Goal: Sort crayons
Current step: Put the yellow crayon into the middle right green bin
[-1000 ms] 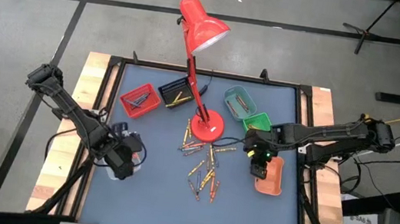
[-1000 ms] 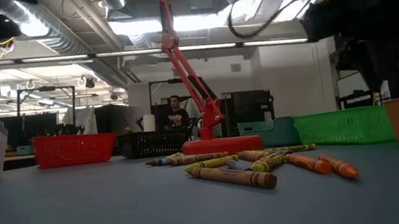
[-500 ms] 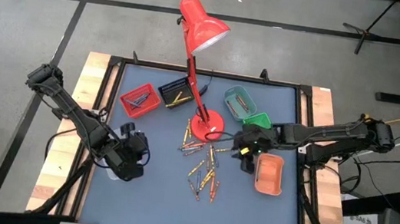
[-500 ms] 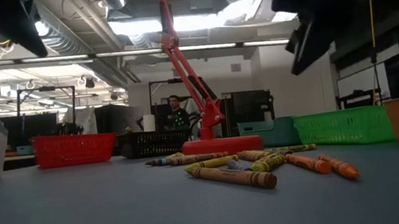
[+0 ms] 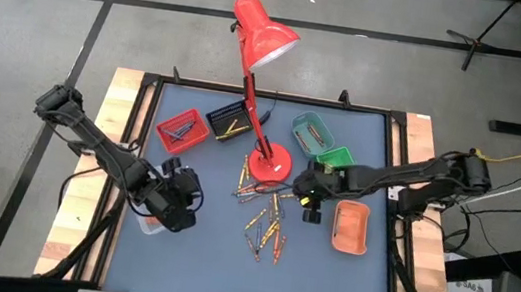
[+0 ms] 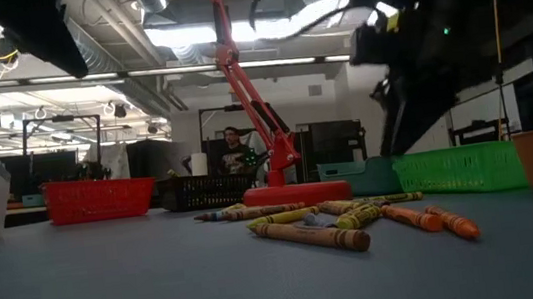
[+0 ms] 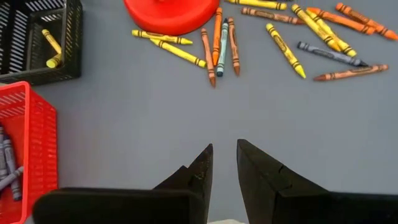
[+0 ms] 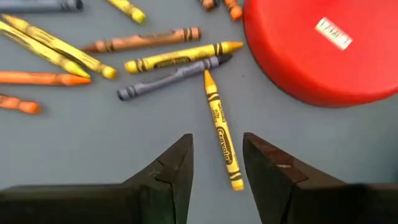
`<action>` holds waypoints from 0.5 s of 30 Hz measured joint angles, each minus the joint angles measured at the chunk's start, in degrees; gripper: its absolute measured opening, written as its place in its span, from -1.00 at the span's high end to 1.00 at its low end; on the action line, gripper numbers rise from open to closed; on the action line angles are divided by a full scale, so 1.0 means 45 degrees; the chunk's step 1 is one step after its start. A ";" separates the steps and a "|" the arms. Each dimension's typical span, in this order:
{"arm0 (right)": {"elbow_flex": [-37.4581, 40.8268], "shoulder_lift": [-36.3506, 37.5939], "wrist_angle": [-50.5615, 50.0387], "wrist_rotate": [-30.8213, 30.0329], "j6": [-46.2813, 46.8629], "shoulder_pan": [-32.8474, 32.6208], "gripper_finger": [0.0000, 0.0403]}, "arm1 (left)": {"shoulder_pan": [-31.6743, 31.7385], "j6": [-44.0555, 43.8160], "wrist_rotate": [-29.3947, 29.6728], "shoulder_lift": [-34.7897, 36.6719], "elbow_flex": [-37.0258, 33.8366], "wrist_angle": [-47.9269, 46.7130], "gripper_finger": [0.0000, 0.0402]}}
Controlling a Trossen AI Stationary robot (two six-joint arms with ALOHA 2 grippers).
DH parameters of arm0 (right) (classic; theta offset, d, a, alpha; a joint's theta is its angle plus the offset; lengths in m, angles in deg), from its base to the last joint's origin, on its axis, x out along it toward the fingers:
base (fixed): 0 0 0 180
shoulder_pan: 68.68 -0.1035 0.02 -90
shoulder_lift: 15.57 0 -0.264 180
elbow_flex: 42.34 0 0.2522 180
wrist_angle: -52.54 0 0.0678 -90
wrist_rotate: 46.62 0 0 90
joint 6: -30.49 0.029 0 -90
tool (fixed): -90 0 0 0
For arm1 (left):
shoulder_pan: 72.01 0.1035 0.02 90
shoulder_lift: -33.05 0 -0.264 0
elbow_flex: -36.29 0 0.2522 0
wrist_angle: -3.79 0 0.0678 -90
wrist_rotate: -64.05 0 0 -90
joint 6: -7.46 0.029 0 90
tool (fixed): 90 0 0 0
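The right pincer (image 8: 214,158), spread and empty, is judged the nearer arm: a yellow crayon (image 8: 222,132) lies directly beneath it on the bench (image 5: 195,259), beside the red lamp base (image 8: 323,46), its long axis running lengthwise through the gap between the fingers.

Even, bright overhead light; table (image 5: 195,259) evenly lit, shadows soft and short. Low view: ceiling light strips (image 6: 233,32) glare white, arms silhouetted nearly black against them. Nearest crayons (image 6: 309,236) sharp, the person (image 6: 236,156) beyond soft. Wrist views crisp at the mat, dark fingers (image 8: 174,171) slightly blurred (very close to lens).
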 joint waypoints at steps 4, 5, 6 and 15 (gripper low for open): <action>0.0000 -0.0827 0.0190 -0.0268 -0.0009 0.0000 0.31 | 0.0260 0.0011 -0.0008 -0.0001 0.0000 0.0113 0.71; 0.0000 -0.1001 0.0239 -0.0269 -0.0010 0.0000 0.31 | 0.0322 0.0016 -0.0008 -0.0006 0.0000 0.0113 0.71; 0.0000 -0.1159 0.0240 -0.0272 -0.0010 0.0000 0.31 | 0.0368 0.0011 -0.0013 -0.0006 0.0000 0.0095 0.71; -0.0034 -0.2165 0.0268 -0.0402 0.0115 0.0000 0.32 | 0.0871 0.0993 -0.0022 -0.0006 0.0000 0.0997 0.72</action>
